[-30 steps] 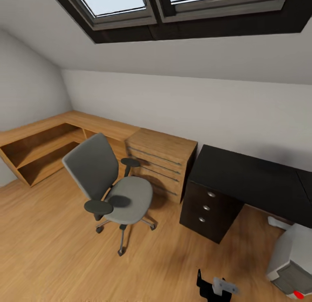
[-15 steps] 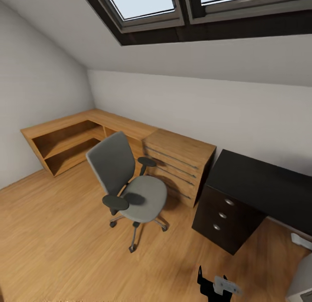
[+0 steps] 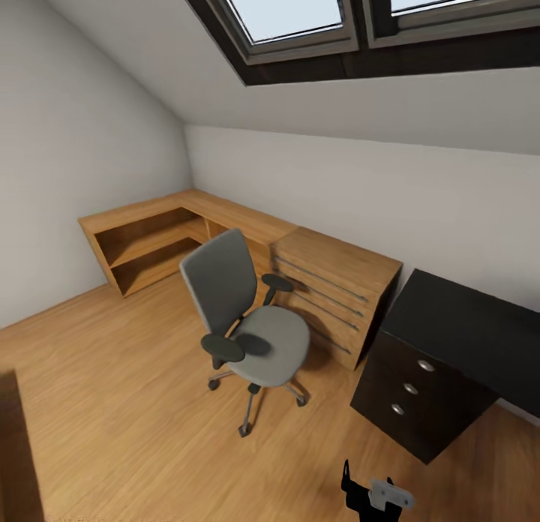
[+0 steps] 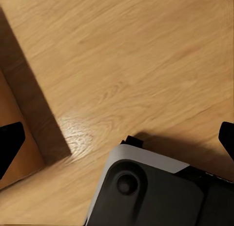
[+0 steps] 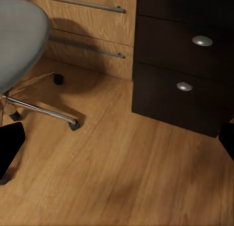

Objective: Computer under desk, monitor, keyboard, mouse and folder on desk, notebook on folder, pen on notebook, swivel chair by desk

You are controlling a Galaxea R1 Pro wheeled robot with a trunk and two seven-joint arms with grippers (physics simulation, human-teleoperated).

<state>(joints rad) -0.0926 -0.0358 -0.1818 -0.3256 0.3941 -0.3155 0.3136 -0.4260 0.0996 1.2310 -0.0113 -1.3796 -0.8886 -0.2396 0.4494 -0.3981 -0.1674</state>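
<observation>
I am looking into an attic room: white walls (image 3: 82,132) are meeting a sloped ceiling where dark-framed skylights (image 3: 300,12) are letting in daylight. A wooden floor (image 3: 112,372) is running under light wooden corner shelving (image 3: 150,241) and an adjoining wooden drawer cabinet (image 3: 337,282).

We see soft even daylight from the dark-framed roof windows (image 3: 330,19), a faint shadow under the grey padded swivel chair (image 3: 247,319), a pale glare on the light wooden floor (image 4: 83,133), bent lines at the head view's edges
</observation>
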